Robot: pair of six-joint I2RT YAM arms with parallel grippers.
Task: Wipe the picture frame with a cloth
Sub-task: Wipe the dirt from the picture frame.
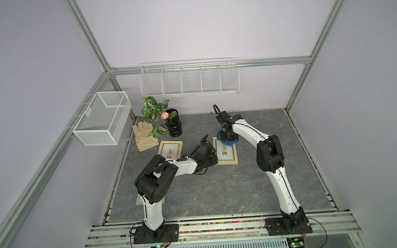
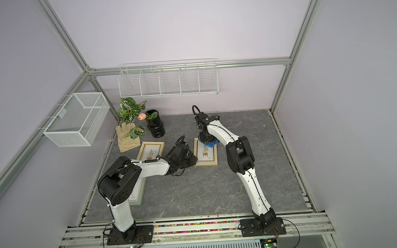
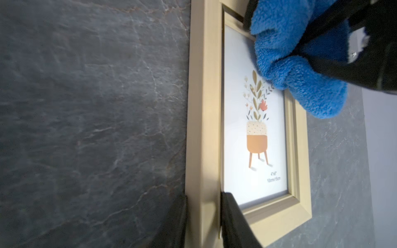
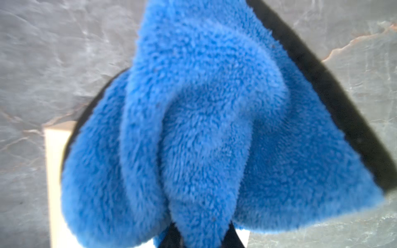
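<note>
Gold picture frame [image 1: 226, 162] centred in a top view, left gripper [image 3: 204, 196] clamped on its edge, right gripper [image 4: 202, 235] clamping cloth [image 1: 227, 141] at its top.

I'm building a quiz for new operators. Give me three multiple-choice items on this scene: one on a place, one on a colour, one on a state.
1. Where is the cloth?
A. in the mesh basket
B. on the far end of the gripped frame
C. on the glove

2. The vase is:
A. white
B. red
C. black

3. The left gripper is:
A. open over bare table
B. shut on the frame's rail
C. shut on the glove

Key: 1 B, blue plush overlaps the frame's far end in both top views; 2 C, its body is black; 3 B, the left wrist view shows fingers either side of the rail.
</note>
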